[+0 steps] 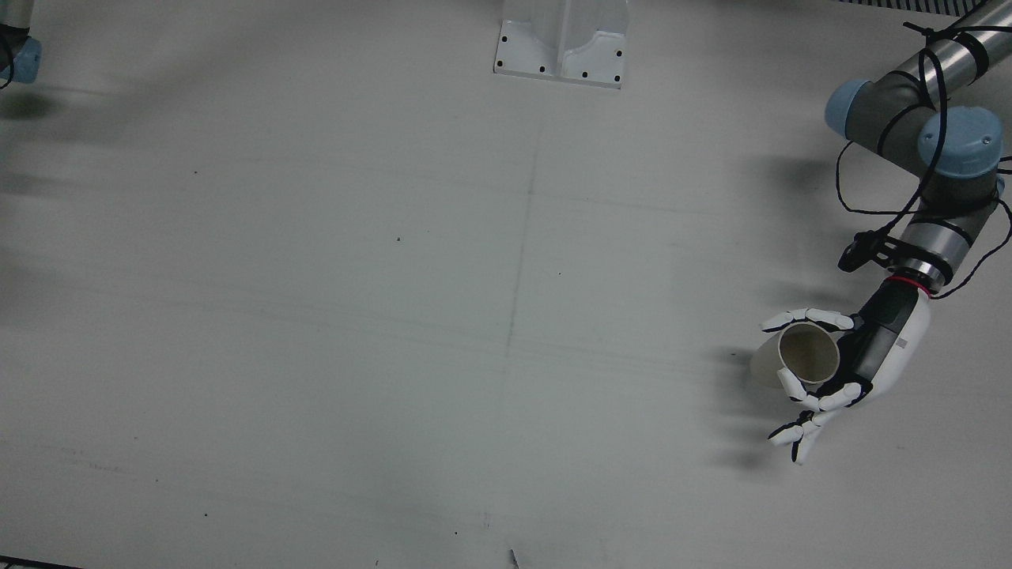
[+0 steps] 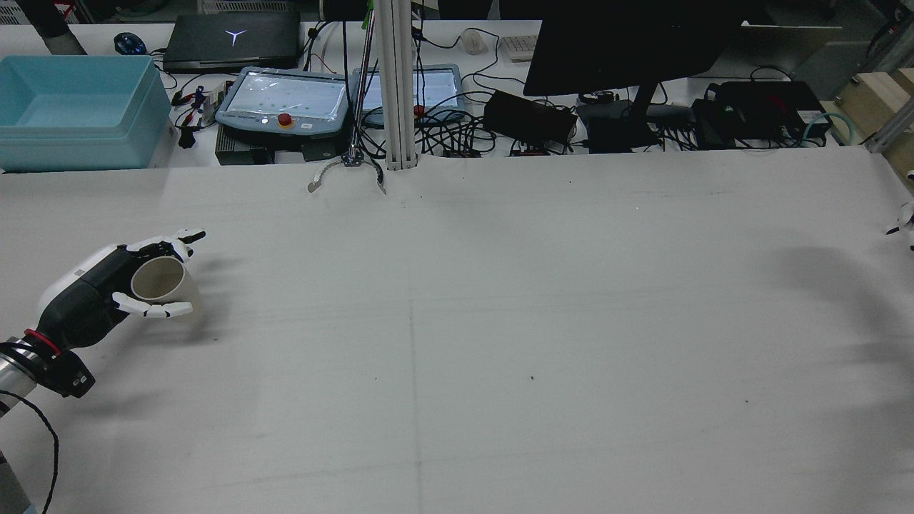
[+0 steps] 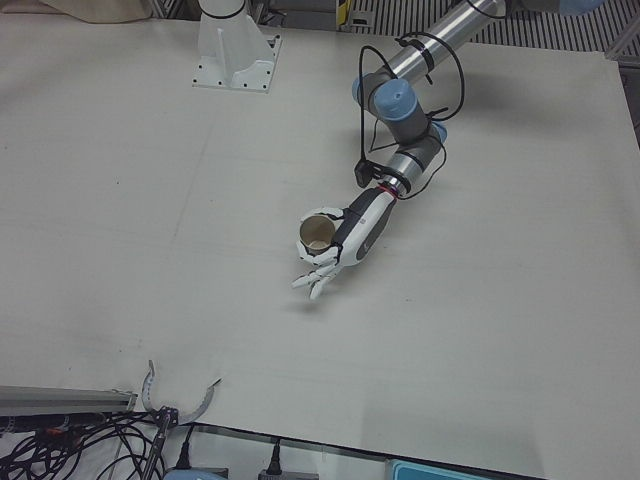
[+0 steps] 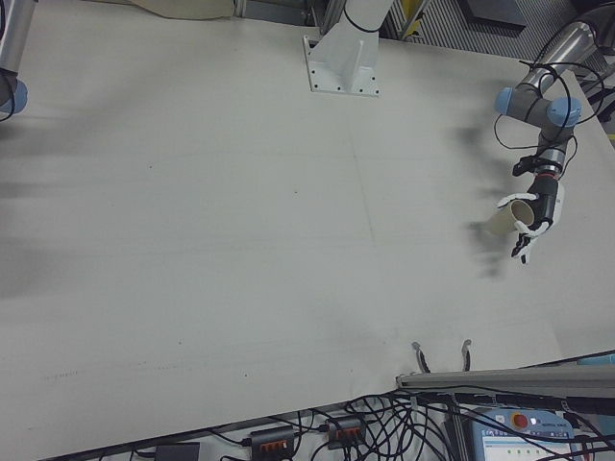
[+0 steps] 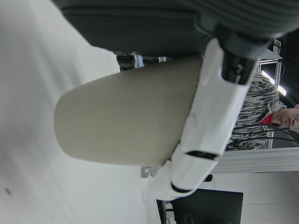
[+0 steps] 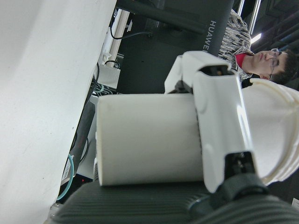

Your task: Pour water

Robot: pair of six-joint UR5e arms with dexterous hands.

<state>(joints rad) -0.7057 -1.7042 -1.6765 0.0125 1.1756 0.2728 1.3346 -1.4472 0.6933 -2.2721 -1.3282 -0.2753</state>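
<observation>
Your left hand (image 1: 858, 359) has its fingers (image 1: 814, 318) wrapped around a tan paper cup (image 1: 798, 356), held upright with its open mouth facing up, over the left side of the table. From the rear camera the same hand (image 2: 100, 289) sits close to the picture's left edge, with the cup (image 2: 163, 280) just inside it.

Your right hand (image 6: 224, 140) is almost out of the fixed cameras; only a sliver of it (image 2: 905, 225) shows at the far right edge of the rear view. Its own camera shows it clasping a white cup (image 6: 145, 137), with a finger across the cup's side.

The whole middle of the table lies open between the two hands. The white post base (image 1: 563, 39) stands at the robot's edge, and a blue bin (image 2: 75, 111) sits beyond the far edge.
</observation>
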